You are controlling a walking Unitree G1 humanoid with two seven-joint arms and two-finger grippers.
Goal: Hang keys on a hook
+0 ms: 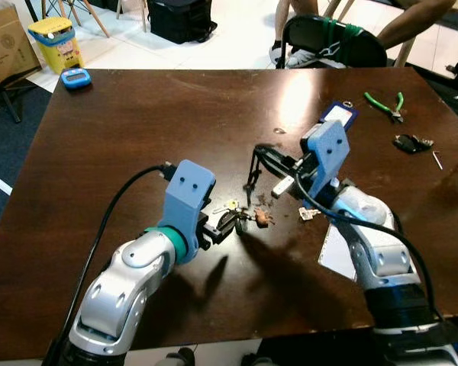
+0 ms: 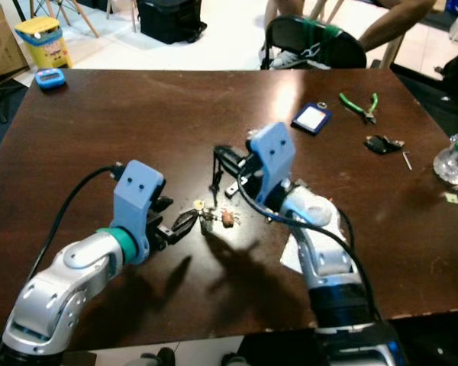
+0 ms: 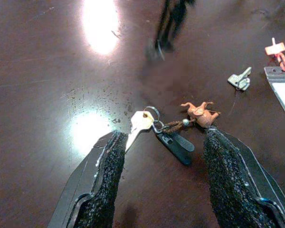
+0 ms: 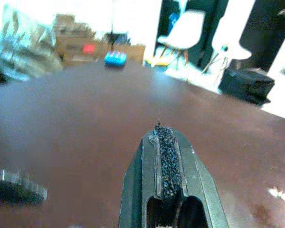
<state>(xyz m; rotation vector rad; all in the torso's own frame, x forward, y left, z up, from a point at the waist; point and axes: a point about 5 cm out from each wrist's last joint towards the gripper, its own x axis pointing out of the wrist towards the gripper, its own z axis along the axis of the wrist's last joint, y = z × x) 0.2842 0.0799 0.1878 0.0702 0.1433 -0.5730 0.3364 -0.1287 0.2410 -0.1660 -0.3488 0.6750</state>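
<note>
Over the dark brown table [image 1: 99, 152], the left claw [image 3: 161, 156] hovers near the middle with its fingers [image 3: 107, 180] spread apart, clear of the keys [image 3: 154, 126]. The bunch lies flat on the wood: a pale key, a ring, a black tab and a small orange charm. Just right and slightly farther, the right claw [image 4: 164, 164] has its fingers pressed together. Beyond it lie a blue card holder [image 2: 311, 118] and green pliers [image 2: 359, 105].
</note>
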